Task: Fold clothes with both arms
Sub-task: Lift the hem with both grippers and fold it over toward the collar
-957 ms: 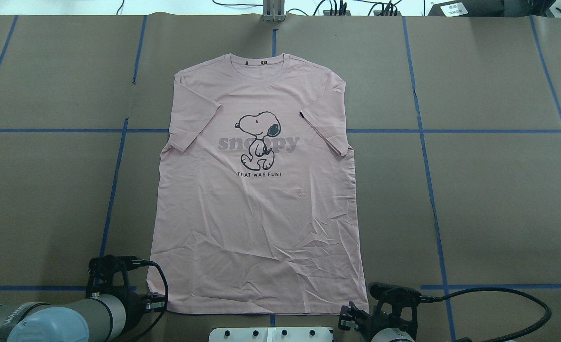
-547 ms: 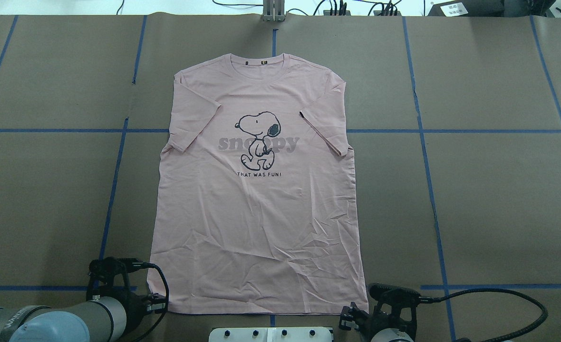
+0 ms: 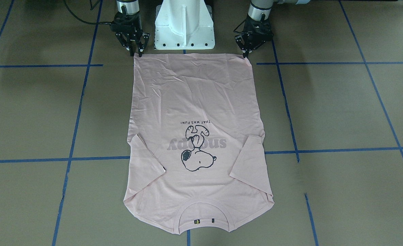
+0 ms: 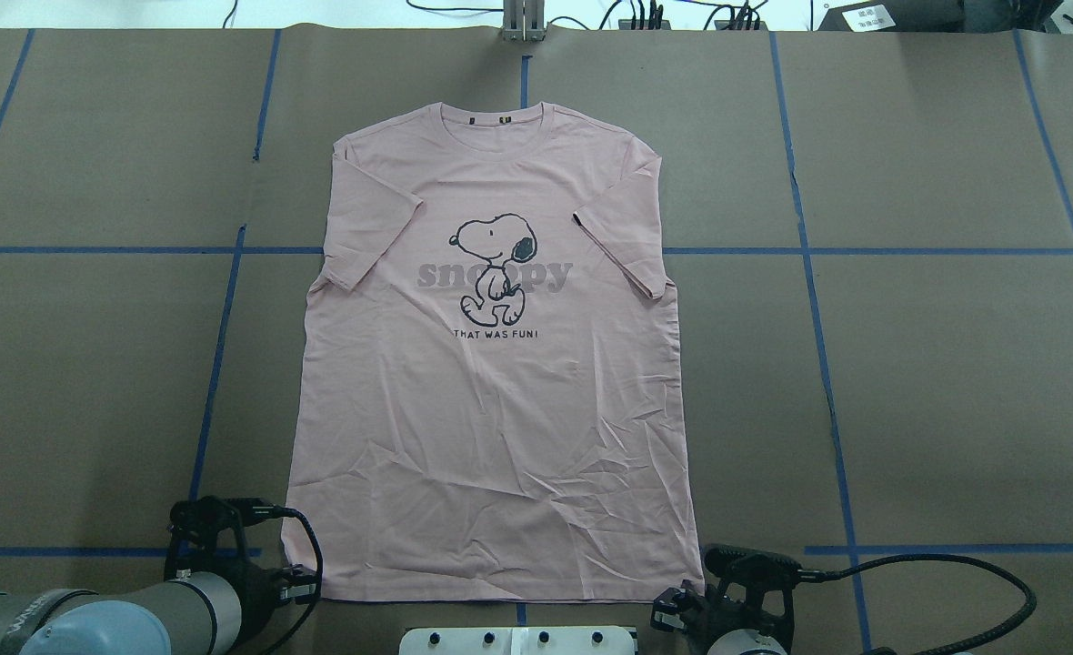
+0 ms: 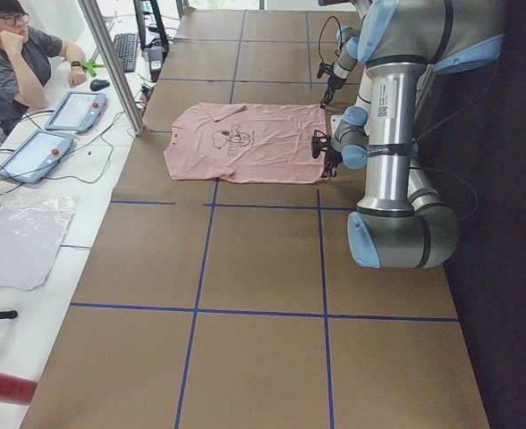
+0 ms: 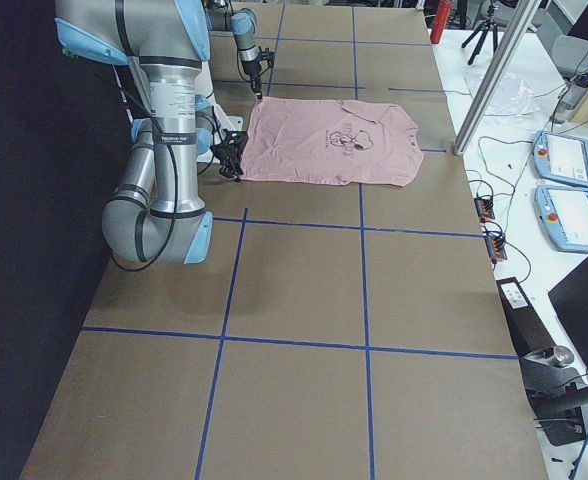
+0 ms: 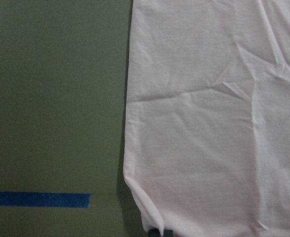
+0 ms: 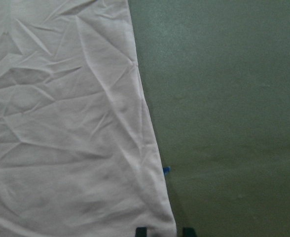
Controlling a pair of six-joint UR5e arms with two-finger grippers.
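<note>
Almost still in the overhead view over the past second, both arms have stayed at the hem corners of the T-shirt (image 4: 491,409), while the shirt itself has not shifted or lifted. It lies flat and face up in the middle of the brown table (image 4: 955,364), collar toward the top of that view, hem at the bottom, both sleeves folded inward over the chest.

The left gripper (image 3: 246,54) sits at the hem corner at the lower left of the overhead view. Its wrist camera shows only two dark slivers of fingertip close together at the cloth's corner, so whether they pinch the fabric cannot be told. The right gripper (image 3: 136,53) is at the lower-right corner, and its fingers (image 8: 141,231) stand apart on either side of the hem edge, not yet closed.

This suggests the corner grasp is being set up, with no fold yet begun.

The chest carries a black cartoon dog (image 4: 493,238) over grey lettering (image 4: 436,275) reading "snoopy", with "THAT WAS FUN!" (image 4: 495,335) in small black capitals beneath. Two small tags (image 3: 204,221) sit inside the collar, too small to read.
</note>
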